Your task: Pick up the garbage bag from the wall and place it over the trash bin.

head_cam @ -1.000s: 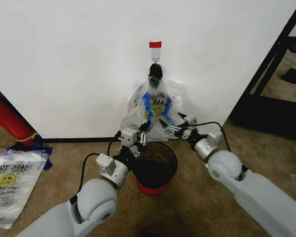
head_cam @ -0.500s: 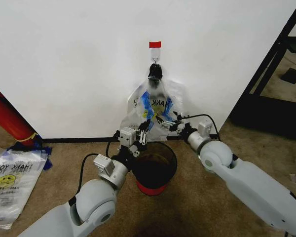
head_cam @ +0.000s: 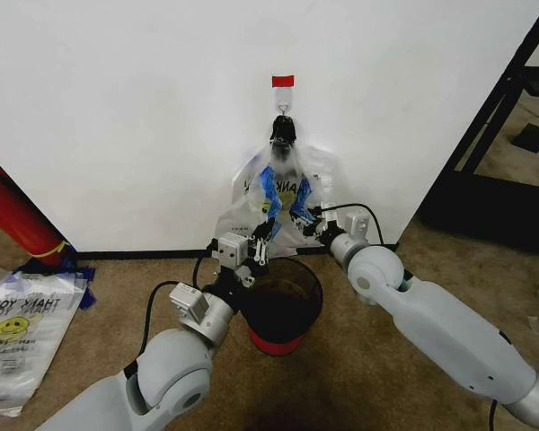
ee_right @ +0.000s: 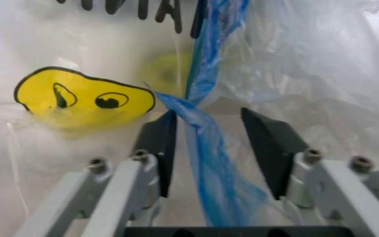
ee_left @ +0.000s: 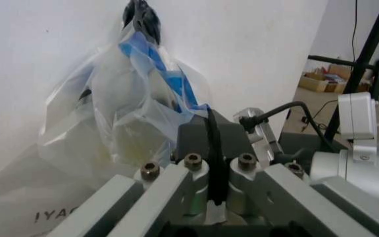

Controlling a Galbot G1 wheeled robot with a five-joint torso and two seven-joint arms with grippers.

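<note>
The right end effector (ee_right: 206, 148), open around the garbage bag (head_cam: 283, 202)'s blue strip (ee_right: 206, 163), risks pinching only that thin strip and tearing it; the left end effector (head_cam: 260, 244), seemingly closed, waits near the trash bin (head_cam: 283, 301).

The round black wire-mesh trash bin (head_cam: 282, 303) stands just before the white wall's (head_cam: 144, 117) black baseboard (head_cam: 135, 254), beneath the hanging clear crinkly garbage bag (head_cam: 283, 199); bare carpet lies open either side.
</note>
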